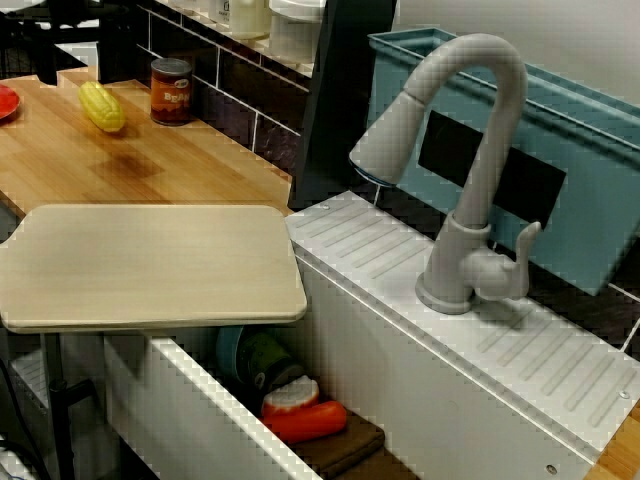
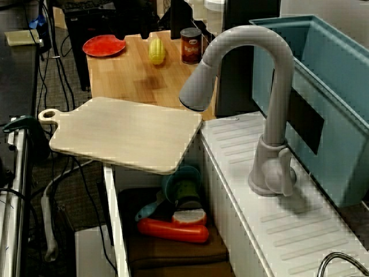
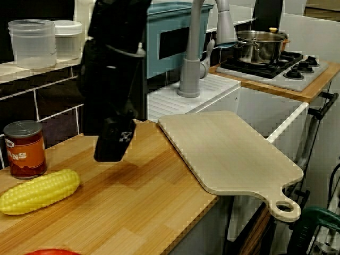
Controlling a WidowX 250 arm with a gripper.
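Note:
In the view from the counter end, my black gripper (image 3: pixel 110 151) hangs fingers-down just above the wooden counter (image 3: pixel 133 207), holding nothing that I can see. Its fingers merge into one dark block, so open or shut is unclear there. A pale cutting board (image 3: pixel 228 154) lies just to its right, its handle end sticking out past the sink's edge. A yellow corn cob (image 3: pixel 40 191) and a red-labelled can (image 3: pixel 24 149) stand to its left. From above the sink the gripper's two spread fingers show, near the corn.
A grey faucet (image 1: pixel 470 200) arches over the white sink deck, with a blue rack (image 1: pixel 590 170) behind it. The sink holds an orange-red vegetable (image 2: pixel 173 231), a teal cup (image 2: pixel 181 184) and a brown cloth. A red plate (image 2: pixel 104 45), plastic tubs (image 3: pixel 33 42) and a pot (image 3: pixel 257 47) stand farther off.

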